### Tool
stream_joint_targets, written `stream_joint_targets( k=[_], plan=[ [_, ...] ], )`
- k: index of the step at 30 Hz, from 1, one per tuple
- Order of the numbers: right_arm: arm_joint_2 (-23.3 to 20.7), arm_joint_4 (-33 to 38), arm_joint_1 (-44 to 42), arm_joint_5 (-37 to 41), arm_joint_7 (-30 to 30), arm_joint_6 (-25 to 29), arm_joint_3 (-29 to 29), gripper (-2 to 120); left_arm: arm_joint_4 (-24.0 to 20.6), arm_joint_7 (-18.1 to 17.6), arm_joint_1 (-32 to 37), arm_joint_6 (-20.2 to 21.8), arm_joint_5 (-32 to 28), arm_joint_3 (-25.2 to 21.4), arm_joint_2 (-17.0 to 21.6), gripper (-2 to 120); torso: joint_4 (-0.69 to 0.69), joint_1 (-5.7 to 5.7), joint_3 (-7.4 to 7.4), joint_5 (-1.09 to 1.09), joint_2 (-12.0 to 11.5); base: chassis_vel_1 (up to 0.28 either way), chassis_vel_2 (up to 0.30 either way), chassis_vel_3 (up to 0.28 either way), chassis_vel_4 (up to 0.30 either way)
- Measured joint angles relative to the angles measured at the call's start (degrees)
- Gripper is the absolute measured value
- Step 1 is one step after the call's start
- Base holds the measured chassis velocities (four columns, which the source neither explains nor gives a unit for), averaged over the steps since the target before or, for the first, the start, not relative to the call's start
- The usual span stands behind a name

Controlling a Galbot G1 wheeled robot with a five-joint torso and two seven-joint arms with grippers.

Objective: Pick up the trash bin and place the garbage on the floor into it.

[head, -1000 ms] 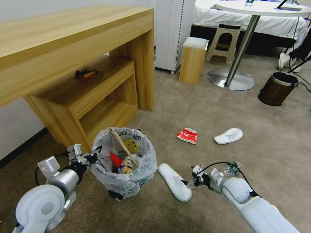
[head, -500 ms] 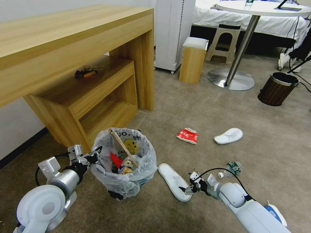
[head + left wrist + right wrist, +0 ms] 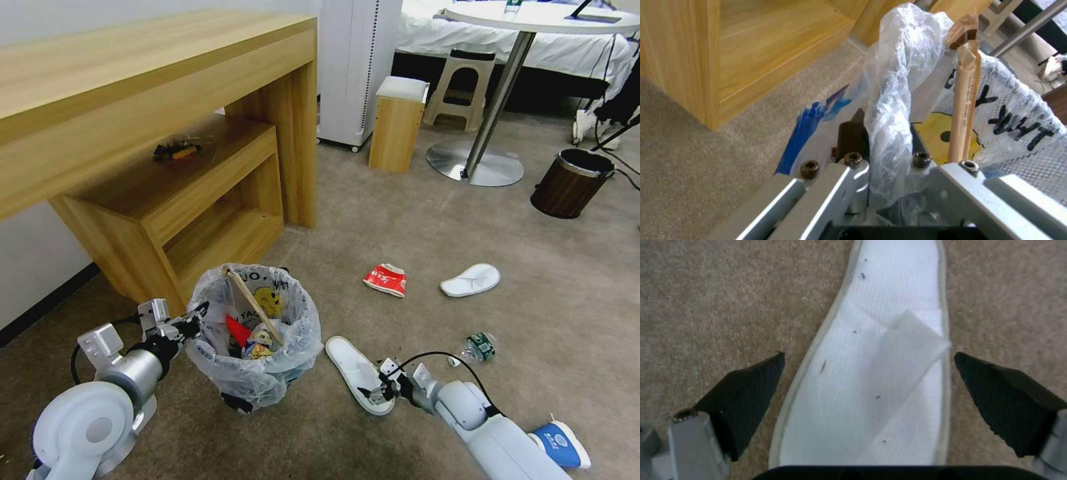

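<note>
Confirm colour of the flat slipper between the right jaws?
White flat fabric slipper, a few dark specks; right wrist view shows it best.

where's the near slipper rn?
Head view: the near slipper lies flat on the floor, just right of the trash bin; the open right gripper straddles its near end.

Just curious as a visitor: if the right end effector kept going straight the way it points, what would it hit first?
Most likely the near white slipper: the right end effector hangs open just above it, fingers either side.
</note>
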Motion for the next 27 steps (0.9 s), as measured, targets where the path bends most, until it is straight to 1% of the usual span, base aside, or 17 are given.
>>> stream_joint_targets(
  k=[1, 3, 5, 6, 8, 12, 16, 19, 20, 21, 23, 24, 25, 27],
  plan=[
    [0.0, 0.0, 0.0, 0.0, 0.0, 0.0, 0.0, 96, 0.0, 0.0, 0.0, 0.0, 0.0, 0.0, 0.0, 3, 0.00, 0.00, 0.00, 0.00, 0.0, 0.000, 0.000, 0.000, 0.000],
    [1.4, -1.9, 0.6, -0.6, 0.0, 0.6, -0.1, 95, 0.0, 0.0, 0.0, 0.0, 0.0, 0.0, 0.1, 3, 0.00, 0.00, 0.00, 0.00, 0.0, 0.000, 0.000, 0.000, 0.000],
    [1.5, -2.0, 0.6, -0.7, 0.0, 0.6, -0.1, 94, 0.0, 0.0, 0.0, 0.0, 0.0, 0.0, 0.1, 3, 0.00, 0.00, 0.00, 0.00, 0.0, 0.000, 0.000, 0.000, 0.000],
    [2.9, -3.7, 1.1, -0.9, 0.4, 1.0, 0.0, 92, -0.1, 0.0, 0.0, 0.0, 0.0, 0.0, 0.1, 3, 0.00, 0.00, 0.00, 0.00, 0.0, 0.000, 0.000, 0.000, 0.000],
    [3.8, -4.8, 1.4, -1.1, 0.7, 1.1, 0.1, 86, -0.1, 0.0, -0.1, 0.0, 0.0, 0.0, 0.2, 3, 0.01, 0.00, 0.00, 0.01, 0.0, 0.000, 0.000, 0.000, 0.000],
    [4.4, -5.8, 1.4, -1.5, 0.8, 1.2, 0.1, 81, 0.0, 0.0, -0.2, 0.0, 0.0, 0.1, 0.2, 3, 0.00, 0.00, 0.00, 0.00, 0.0, 0.000, 0.000, 0.000, 0.000],
    [4.5, -6.3, 1.4, -1.5, 0.9, 1.2, 0.2, 79, 0.1, 0.0, -0.3, 0.0, 0.0, 0.1, 0.2, 3, 0.00, 0.00, 0.00, 0.01, 0.0, 0.000, 0.000, 0.000, 0.000],
    [4.4, -6.6, 1.5, -1.5, 1.2, 1.2, 0.5, 70, 0.4, 0.0, -0.4, 0.0, 0.0, 0.1, 0.2, 3, 0.00, 0.00, 0.00, 0.01, 0.0, 0.000, 0.000, 0.000, 0.000],
    [4.4, -6.6, 1.5, -1.5, 1.2, 1.2, 0.5, 70, 0.4, 0.0, -0.4, 0.0, 0.0, 0.1, 0.2, 3, 0.00, 0.00, 0.00, 0.01, 0.0, 0.000, 0.000, 0.000, 0.000],
    [4.2, -6.6, 1.5, -1.5, 1.2, 1.2, 0.6, 68, 0.5, 0.0, -0.4, 0.0, 0.0, 0.2, 0.2, 3, 0.01, 0.00, 0.00, 0.01, 0.0, 0.000, 0.000, 0.000, 0.000],
    [3.8, -6.4, 1.4, -1.4, 1.2, 1.3, 0.7, 60, 0.7, 0.0, -0.5, -0.1, 0.0, 0.3, 0.2, 3, 0.00, 0.00, 0.00, 0.01, 0.0, 0.000, 0.000, 0.000, 0.000],
    [3.8, -6.4, 1.4, -1.4, 1.2, 1.3, 0.7, 60, 0.7, 0.0, -0.5, -0.1, 0.0, 0.3, 0.2, 3, 0.00, 0.00, 0.00, 0.01, 0.0, 0.000, 0.000, 0.000, 0.000],
    [3.5, -6.1, 1.3, -1.3, 1.2, 1.3, 0.8, 54, 0.8, 0.0, -0.6, -0.1, 0.0, 0.4, 0.2, 3, 0.01, 0.00, 0.00, 0.01, 0.0, 0.000, 0.000, 0.000, 0.000],
    [2.9, -5.8, 1.1, -1.3, 1.2, 1.3, 0.9, 48, 1.0, 0.1, -0.7, -0.1, 0.0, 0.5, 0.1, 3, 0.00, 0.00, 0.00, 0.01, 0.0, 0.000, 0.000, 0.000, 0.000]
  ],
)
